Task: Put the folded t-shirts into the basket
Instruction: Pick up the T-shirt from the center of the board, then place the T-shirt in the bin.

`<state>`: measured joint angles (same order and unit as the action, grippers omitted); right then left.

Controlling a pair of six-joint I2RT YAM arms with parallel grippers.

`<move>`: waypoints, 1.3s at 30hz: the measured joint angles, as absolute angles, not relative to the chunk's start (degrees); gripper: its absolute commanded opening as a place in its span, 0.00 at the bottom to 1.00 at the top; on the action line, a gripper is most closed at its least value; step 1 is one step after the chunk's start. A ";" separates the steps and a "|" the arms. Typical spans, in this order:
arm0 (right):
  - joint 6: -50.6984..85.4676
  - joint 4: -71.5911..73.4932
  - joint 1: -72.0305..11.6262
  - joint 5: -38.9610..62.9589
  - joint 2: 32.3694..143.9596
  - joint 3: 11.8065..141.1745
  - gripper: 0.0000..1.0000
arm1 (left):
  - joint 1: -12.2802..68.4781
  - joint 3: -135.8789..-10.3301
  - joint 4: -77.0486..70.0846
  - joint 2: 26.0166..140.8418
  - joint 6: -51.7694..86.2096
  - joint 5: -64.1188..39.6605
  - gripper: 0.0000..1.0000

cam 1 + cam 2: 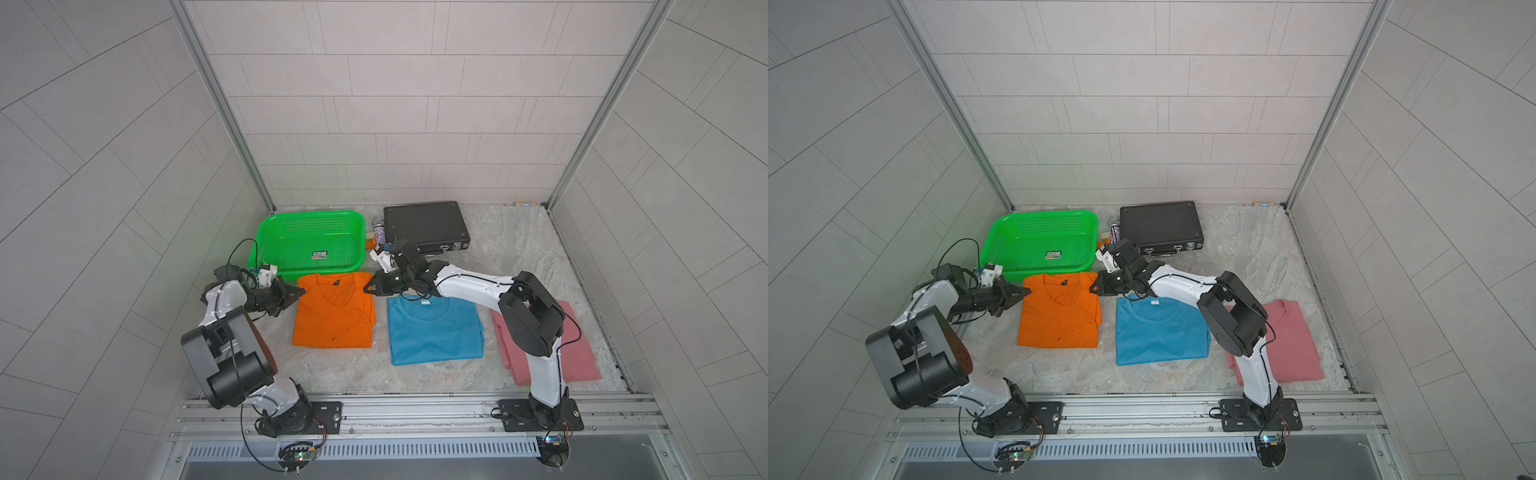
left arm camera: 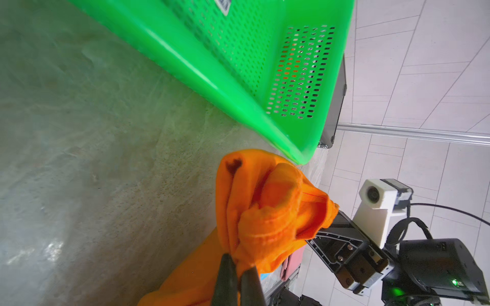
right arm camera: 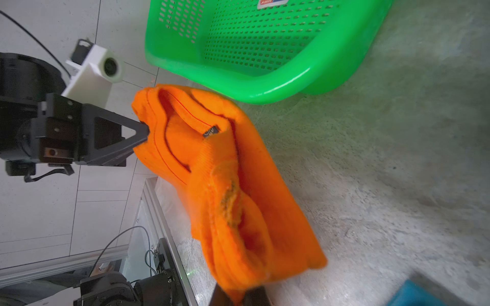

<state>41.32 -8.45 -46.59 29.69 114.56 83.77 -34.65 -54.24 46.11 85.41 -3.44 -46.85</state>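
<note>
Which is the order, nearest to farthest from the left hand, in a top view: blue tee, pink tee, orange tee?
1. Orange tee, corner gripped by the left hand.
2. Blue tee, middle of the row.
3. Pink tee, far right.
</note>
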 measured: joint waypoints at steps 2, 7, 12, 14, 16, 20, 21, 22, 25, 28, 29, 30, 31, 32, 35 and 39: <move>39.88 -9.91 -46.85 29.69 114.56 86.24 0.00 | -34.65 -54.22 46.06 83.59 -3.53 -47.13 0.00; 37.28 -12.36 -47.03 29.65 114.56 91.57 0.00 | -35.31 -54.19 46.04 82.78 -4.14 -47.48 0.00; 34.87 -15.79 -47.03 29.56 114.63 97.17 0.00 | -37.65 -55.35 47.09 82.13 -4.45 -48.58 0.00; 34.17 -16.86 -47.00 29.56 114.91 99.92 0.00 | -38.30 -57.19 47.62 82.00 -4.47 -48.66 0.00; 33.43 -17.78 -47.03 29.58 115.68 103.15 0.00 | -38.61 -59.27 47.75 81.56 -4.45 -48.69 0.00; 31.99 -19.59 -47.03 29.54 118.61 109.82 0.00 | -38.74 -62.70 46.89 79.94 -3.40 -48.88 0.00; 31.66 -20.08 -47.03 29.52 119.59 111.46 0.00 | -38.74 -63.29 46.61 79.77 -2.96 -48.95 0.00; 31.42 -20.38 -47.03 29.52 120.46 112.79 0.00 | -38.74 -63.90 46.26 79.75 -2.52 -49.01 0.00; 30.68 -21.50 -47.00 29.15 123.81 117.45 0.00 | -38.76 -65.67 45.34 80.36 -1.45 -49.01 0.00; 30.37 -22.57 -46.96 28.62 128.16 123.37 0.00 | -38.76 -68.07 44.21 81.80 -0.38 -48.80 0.00; 30.37 -22.79 -46.96 28.38 129.64 125.25 0.00 | -38.76 -68.84 43.46 82.32 0.10 -48.62 0.00; 30.35 -22.96 -46.92 28.16 131.20 127.35 0.00 | -38.76 -69.45 42.48 82.74 0.62 -48.45 0.00; 30.37 -23.14 -46.87 27.92 132.64 129.25 0.00 | -38.76 -69.91 41.50 83.11 1.19 -48.27 0.00; 30.39 -23.33 -46.85 27.64 134.17 131.24 0.00 | -38.76 -70.35 40.29 83.53 2.04 -48.10 0.00; 30.65 -23.57 -46.46 27.05 138.50 137.40 0.00 | -38.50 -71.77 36.99 84.95 4.86 -47.42 0.00; 31.92 -22.79 -45.67 26.87 142.32 143.35 0.00 | -37.58 -73.03 32.95 86.50 7.20 -45.82 0.00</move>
